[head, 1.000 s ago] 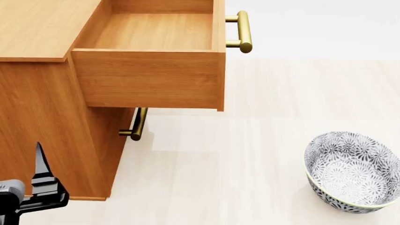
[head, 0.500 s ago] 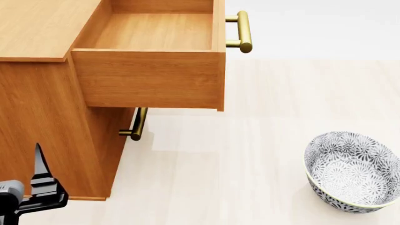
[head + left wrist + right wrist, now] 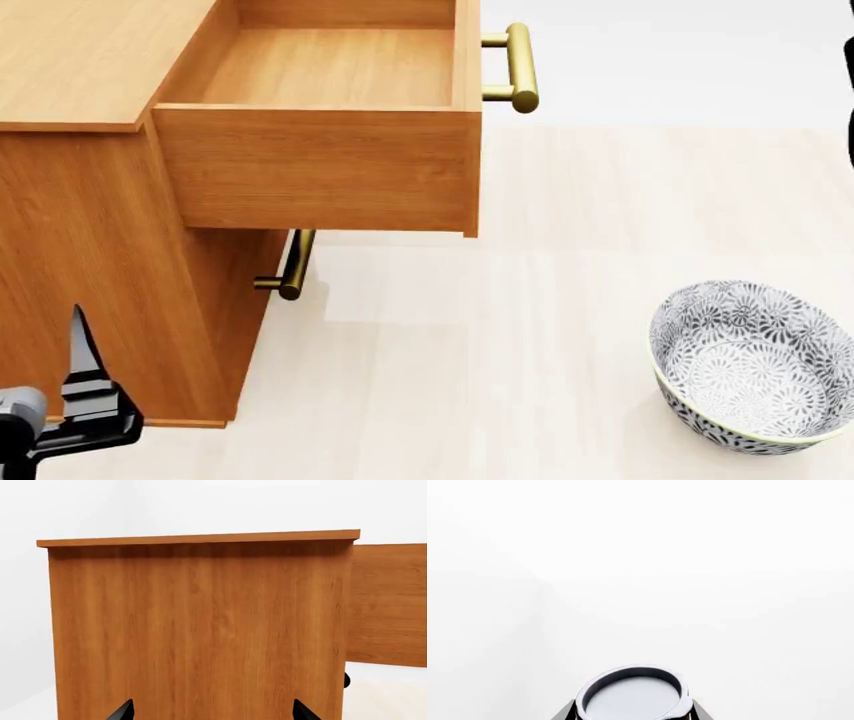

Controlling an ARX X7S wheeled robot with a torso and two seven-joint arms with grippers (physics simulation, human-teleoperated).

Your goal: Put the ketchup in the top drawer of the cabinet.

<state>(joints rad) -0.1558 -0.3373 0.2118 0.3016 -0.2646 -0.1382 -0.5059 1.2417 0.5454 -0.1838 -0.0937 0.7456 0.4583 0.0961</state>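
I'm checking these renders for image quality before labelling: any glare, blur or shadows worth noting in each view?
Head view: sharp, evenly lit, with a soft shadow under the open top drawer on the cabinet; the patterned bowl is crisp.
Left wrist view: clear wood grain, a dark band below the cabinet's top edge.
Right wrist view: washed-out white, nearly featureless; only the ketchup lid shows, between the right gripper fingers.

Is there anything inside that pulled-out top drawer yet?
The top drawer looks empty: only its bare wooden floor shows in the head view. The strip just behind its near side wall is hidden.
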